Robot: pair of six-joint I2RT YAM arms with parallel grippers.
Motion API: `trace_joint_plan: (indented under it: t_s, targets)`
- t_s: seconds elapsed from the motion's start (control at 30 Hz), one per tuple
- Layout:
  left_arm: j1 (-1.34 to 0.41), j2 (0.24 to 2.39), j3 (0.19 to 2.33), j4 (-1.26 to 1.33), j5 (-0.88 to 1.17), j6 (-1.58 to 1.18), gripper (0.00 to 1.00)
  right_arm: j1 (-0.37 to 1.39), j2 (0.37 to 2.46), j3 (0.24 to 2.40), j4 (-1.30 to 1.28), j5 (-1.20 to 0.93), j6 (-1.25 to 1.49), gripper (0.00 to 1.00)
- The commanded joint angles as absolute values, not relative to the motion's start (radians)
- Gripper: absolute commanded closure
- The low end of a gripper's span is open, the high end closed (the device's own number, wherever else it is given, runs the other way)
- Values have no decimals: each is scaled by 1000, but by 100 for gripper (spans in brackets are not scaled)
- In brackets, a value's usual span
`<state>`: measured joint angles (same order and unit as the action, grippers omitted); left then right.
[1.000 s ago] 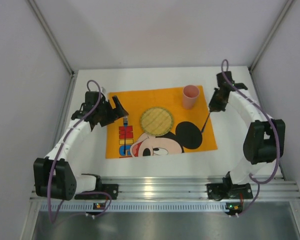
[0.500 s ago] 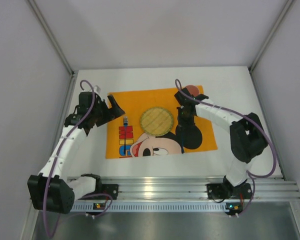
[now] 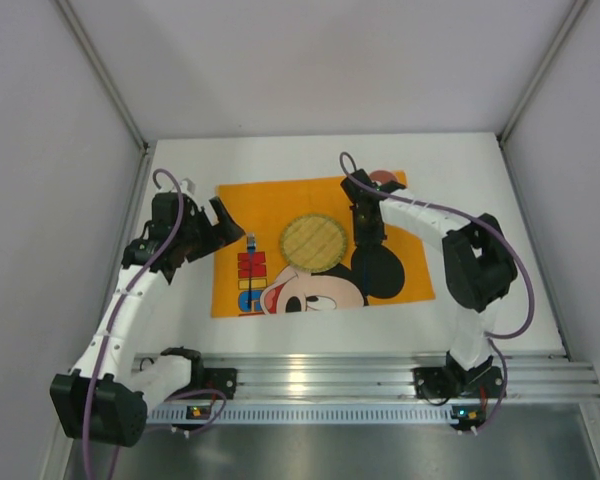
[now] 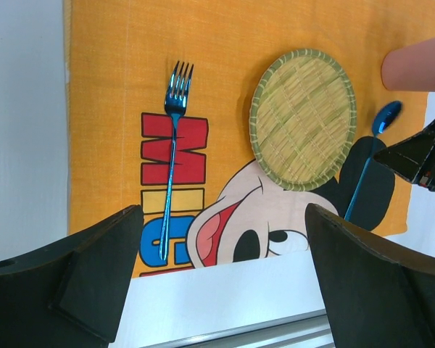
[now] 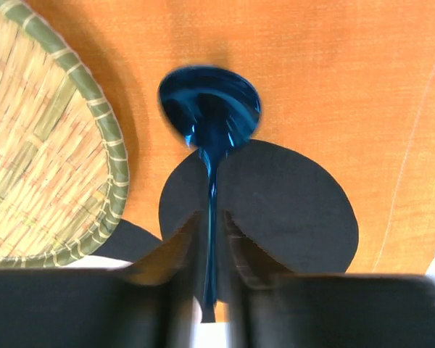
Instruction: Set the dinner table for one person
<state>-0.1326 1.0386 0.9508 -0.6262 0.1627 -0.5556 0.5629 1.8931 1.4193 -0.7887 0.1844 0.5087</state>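
On an orange Mickey Mouse placemat point(image 4: 225, 43), a blue fork point(image 4: 171, 167) lies over the coloured letters at left, a round woven coaster point(image 4: 302, 119) sits mid-mat, a blue spoon point(image 5: 209, 116) lies just right of it, a pink cup point(image 4: 417, 65) near the far right corner

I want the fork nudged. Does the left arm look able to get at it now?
Probably yes: the fork lies bare on the placemat, nothing on or against it, and the left gripper hangs open near it. The right gripper is letting go of the spoon, well aside.
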Motion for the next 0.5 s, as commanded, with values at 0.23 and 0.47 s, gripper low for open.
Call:
trace_joint_plan:
  t_s: [0.23, 0.47]
  targets:
    - [-132, 1023, 962, -634, 166, -572, 2, 580, 1754, 1396, -787, 227, 488, 50]
    - [-132, 1057, 1011, -675, 155, -558, 2, 716, 1430, 1329, -712, 80, 384, 48]
